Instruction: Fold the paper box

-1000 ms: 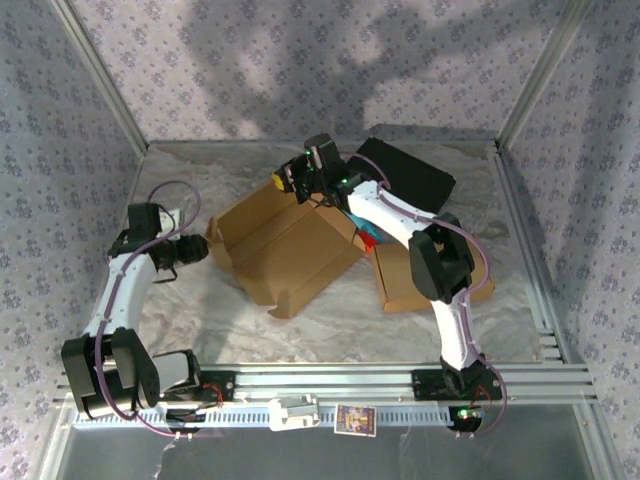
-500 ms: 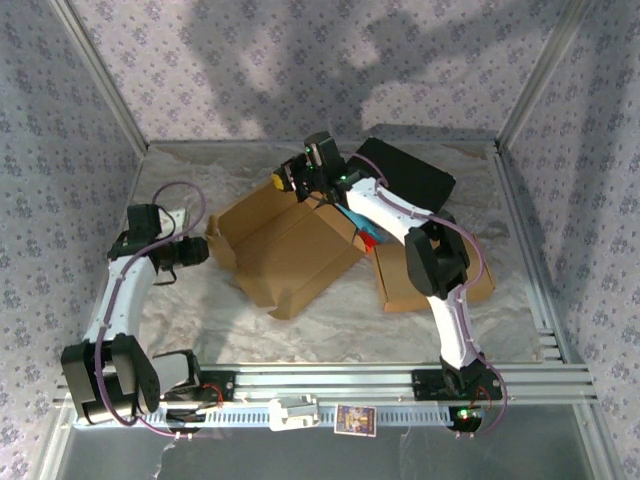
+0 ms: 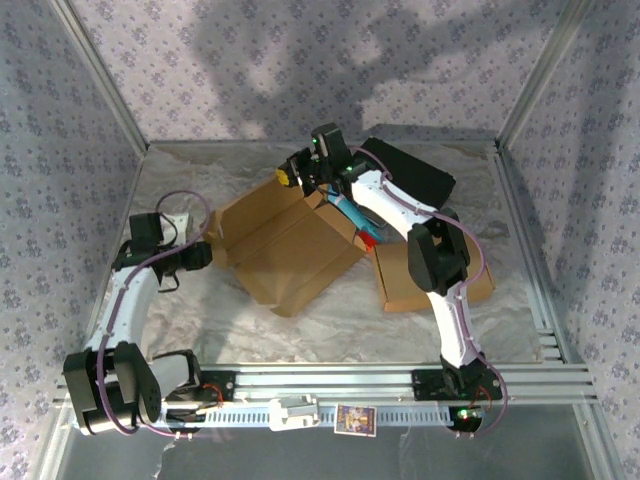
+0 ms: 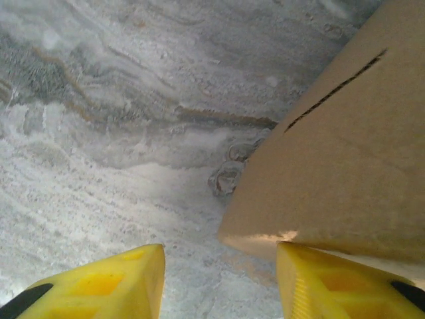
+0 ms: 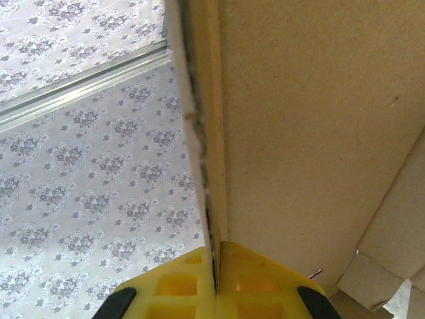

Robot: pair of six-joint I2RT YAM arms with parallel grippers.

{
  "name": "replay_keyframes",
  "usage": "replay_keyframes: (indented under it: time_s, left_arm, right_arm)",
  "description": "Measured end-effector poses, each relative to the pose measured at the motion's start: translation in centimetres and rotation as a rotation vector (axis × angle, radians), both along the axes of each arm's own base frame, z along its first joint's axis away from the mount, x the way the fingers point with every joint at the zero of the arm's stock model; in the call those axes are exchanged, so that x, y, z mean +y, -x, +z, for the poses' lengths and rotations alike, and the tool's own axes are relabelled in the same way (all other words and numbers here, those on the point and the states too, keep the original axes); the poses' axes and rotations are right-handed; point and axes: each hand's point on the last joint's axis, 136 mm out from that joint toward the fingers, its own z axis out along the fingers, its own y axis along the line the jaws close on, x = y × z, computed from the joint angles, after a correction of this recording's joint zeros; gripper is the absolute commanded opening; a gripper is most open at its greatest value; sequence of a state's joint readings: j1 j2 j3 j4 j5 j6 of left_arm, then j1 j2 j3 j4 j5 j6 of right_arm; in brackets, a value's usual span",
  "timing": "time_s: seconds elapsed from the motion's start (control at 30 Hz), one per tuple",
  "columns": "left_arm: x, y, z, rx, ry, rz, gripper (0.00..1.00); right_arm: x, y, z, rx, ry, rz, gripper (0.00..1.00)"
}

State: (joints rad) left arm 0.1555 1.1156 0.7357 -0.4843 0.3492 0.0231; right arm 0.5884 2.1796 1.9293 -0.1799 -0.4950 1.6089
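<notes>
At the middle of the table [image 3: 330, 310], on its crinkled grey covering, we see the paper box [image 3: 290, 250] lying half formed: brown cardboard, its walls partly raised and its inside open to the camera above. At its far edge the right gripper [image 3: 288, 178] meets the board, the right arm reaching over from the right side of the table. From the right wrist we see this gripper [image 5: 216, 279] closed tight on a thin upright edge of the paper box [image 5: 319, 133]. Its two yellow fingers [image 5: 169, 282] press together with only the cardboard sheet between them. The broad brown panel runs off to the right, and a patterned wall [image 5: 86, 186] shows behind on the left. At the box's left end the left gripper [image 3: 207, 252] sits just beside a raised flap [image 3: 218, 235]. From the left wrist we see that gripper [image 4: 219, 286] with its jaws parted to a middling width and bare table [image 4: 99, 133] between them; it clamps nothing. The flap [image 4: 345, 153], cut by a dark slot [image 4: 335, 90], hangs over the finger at the right of that view, its rounded corner reaching a little into the gap. Whether the board touches that finger we cannot tell. To the right of the box lies a flat cardboard piece [image 3: 400, 285], partly under the right arm, and a black object [image 3: 415, 175] rests near the far right corner. A small card [image 3: 355, 420] lies at the near rail.
</notes>
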Motion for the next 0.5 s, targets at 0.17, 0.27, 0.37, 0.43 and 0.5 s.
replay_keyframes:
  time_s: [0.17, 0.27, 0.37, 0.43, 0.5]
  left_arm:
    - [-1.2, -0.6, 0.4, -0.030, 0.046, -0.056, 0.47]
    - [-1.7, -0.6, 0.4, -0.035, 0.054, -0.072, 0.49]
    - [-1.8, -0.6, 0.0, -0.035, 0.057, -0.068, 0.51]
    - [-1.9, -0.6, -0.3, -0.030, 0.061, -0.063, 0.52]
    - [-2.3, -0.7, -0.5, -0.027, 0.057, -0.069, 0.52]
  right_arm:
    - [-0.2, -0.3, 0.1, -0.006, 0.000, -0.005, 0.00]
    - [0.0, -0.4, 0.2, -0.014, -0.002, -0.009, 0.00]
    - [0.4, -0.5, 0.0, -0.026, -0.005, -0.010, 0.00]
    - [0.8, -0.4, -0.1, -0.035, -0.004, -0.012, 0.00]
    - [1.2, -0.2, -0.1, -0.043, -0.005, -0.011, 0.00]
